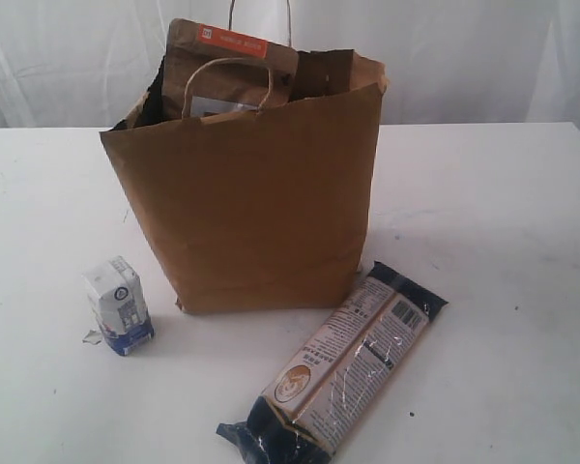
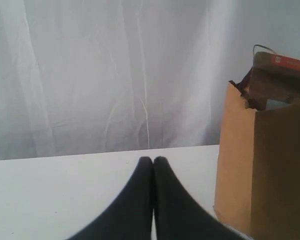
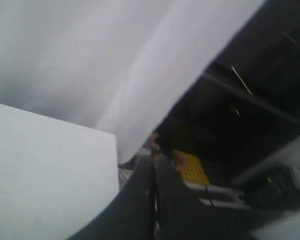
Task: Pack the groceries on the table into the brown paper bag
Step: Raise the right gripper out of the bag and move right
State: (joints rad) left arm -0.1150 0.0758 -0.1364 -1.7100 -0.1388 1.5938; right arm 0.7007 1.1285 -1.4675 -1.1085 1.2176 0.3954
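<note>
Here, left gripper (image 2: 153, 161): black fingers pressed together tip to tip, nothing between them; it hovers high over the bare counter, with the bag off to one side.
Carton (image 1: 119, 304): small, white and blue, standing upright on the counter, just beside the bag's lower left corner and apart from it; a tiny pale scrap (image 1: 92, 336) lies at its foot.
Bag (image 1: 251, 193): tall brown paper bag, upright in the middle of the counter, mouth open, rim ragged and torn at the rear left; a twisted cord handle (image 1: 234, 82) arches over the front wall.
Pouch (image 1: 232, 58): brown with an orange stripe, standing inside the bag, its top poking above the rim.
Packet (image 1: 338, 367): long, dark blue with a tan label, lying flat and slantwise on the counter; its far end is just beside the bag's lower right corner, its near end by the lower edge of the exterior view.
Right gripper (image 3: 154, 160): picture blurred, yet the dark fingers sit closed against each other, empty, beyond the counter's edge.
Counter (image 1: 503, 242): wide, white, a few small specks.
</note>
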